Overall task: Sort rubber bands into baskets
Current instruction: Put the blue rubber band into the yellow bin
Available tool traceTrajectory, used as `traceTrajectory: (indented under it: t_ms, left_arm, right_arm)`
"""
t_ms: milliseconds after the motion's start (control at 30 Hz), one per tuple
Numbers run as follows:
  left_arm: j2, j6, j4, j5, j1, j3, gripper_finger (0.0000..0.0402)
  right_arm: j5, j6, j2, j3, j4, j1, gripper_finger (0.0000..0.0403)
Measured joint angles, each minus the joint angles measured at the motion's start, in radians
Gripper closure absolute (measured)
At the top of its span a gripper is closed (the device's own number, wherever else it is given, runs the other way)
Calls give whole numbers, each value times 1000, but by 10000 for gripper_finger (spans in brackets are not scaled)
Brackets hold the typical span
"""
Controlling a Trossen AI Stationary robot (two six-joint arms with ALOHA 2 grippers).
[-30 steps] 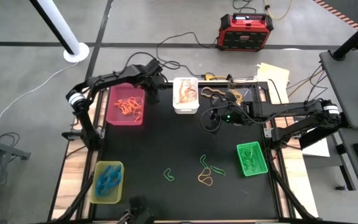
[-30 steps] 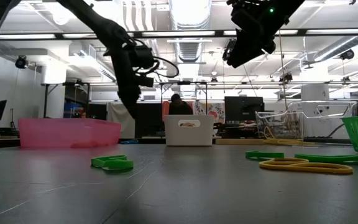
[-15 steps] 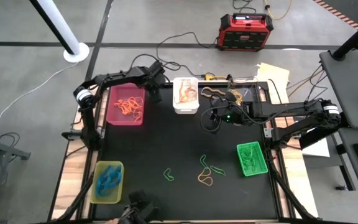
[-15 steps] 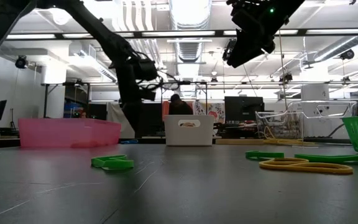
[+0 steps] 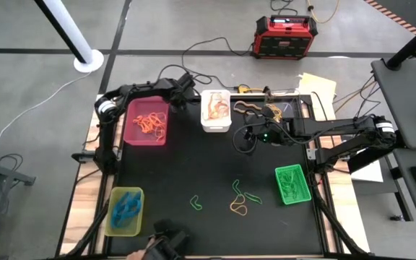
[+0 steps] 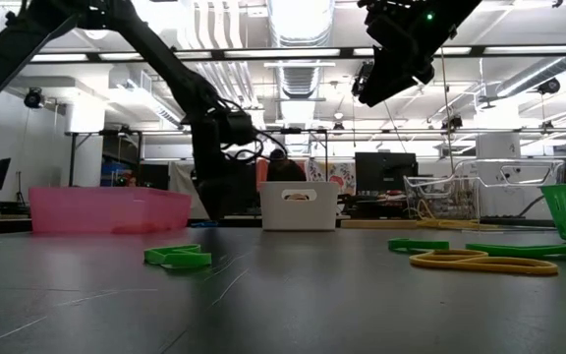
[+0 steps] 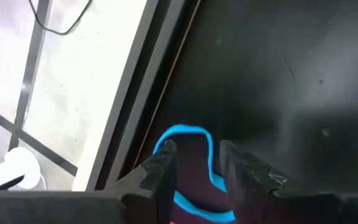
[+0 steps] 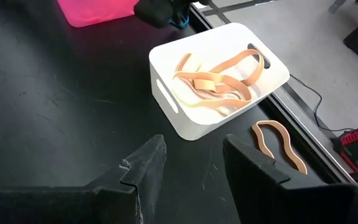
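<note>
Desk (image 5: 208, 173), black-topped, carrying both arms and the baskets. Pink basket (image 5: 147, 122) at far left holds orange bands; white basket (image 5: 216, 110) at far centre holds tan bands; green basket (image 5: 292, 183) at near right holds green bands; yellow-green basket (image 5: 125, 211) at near left holds blue bands.

Left tool (image 5: 184, 88) hangs at the far edge, between pink and white baskets, above the desk surface. Its wrist view shows a blue band (image 7: 188, 168) looped at the fingertips (image 7: 160, 168), which stand partly apart with the loop between them; whether they pinch it, cannot tell.

Right tool (image 5: 242, 139) hovers right of centre, just near of the white basket, well above the desk; fingers (image 8: 145, 165) spread apart, nothing between them.

Loose bands on the near half of the desk: one small green band (image 5: 195, 203) left of centre, a green pair (image 5: 245, 192) further right, a yellow-tan band (image 5: 238, 209) just beside them. One tan band (image 8: 278, 144) lies on the desk just to the right of the white basket.
</note>
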Motion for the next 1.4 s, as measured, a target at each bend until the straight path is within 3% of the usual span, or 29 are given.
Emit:
traceTrajectory:
  t_ms: [233,533,733,933,1167,1400]
  left_arm:
    - [34,-45,-4,0,0,34,281]
    - [37,-94,-37,-2,0,34,229]
    - [54,-83,-34,-2,1,35,230]
    - [54,-66,-34,2,1,35,270]
    - [56,-53,-34,12,0,33,390]
    - [42,-42,-60,-10,-8,38,401]
  right_arm:
    - [0,-2,0,0,-1,0,245]
    - [0,-9,0,0,0,-1,245]
    - [0,-7,0,0,2,-1,245]
    - [0,2,0,0,5,-1,245]
    - [0,2,0,0,4,-1,245]
    - [0,1,0,0,4,-1,245]
